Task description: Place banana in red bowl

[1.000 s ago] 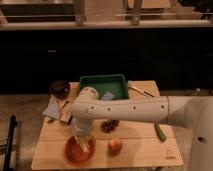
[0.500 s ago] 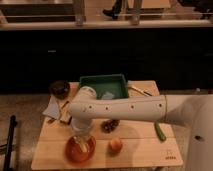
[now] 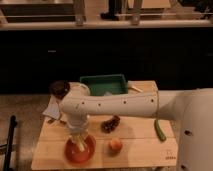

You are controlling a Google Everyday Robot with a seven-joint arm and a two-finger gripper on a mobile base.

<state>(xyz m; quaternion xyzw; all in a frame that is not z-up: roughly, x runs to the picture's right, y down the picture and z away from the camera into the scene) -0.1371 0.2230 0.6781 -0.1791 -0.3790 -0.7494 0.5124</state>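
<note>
Little has been shifted since a moment ago: the gripper [image 3: 78, 141] is kept low over the red bowl [image 3: 79, 149], the banana [image 3: 80, 144] being released there, an orange [image 3: 116, 145] to its side.

The white arm reaches in from the right side, running level across the middle of the tabletop, then bends sharply down at a bulky wrist joint near the left edge. The gripper [image 3: 78, 141] hangs straight down from that joint — pointing at the front-left corner area — low over the tabletop.
</note>
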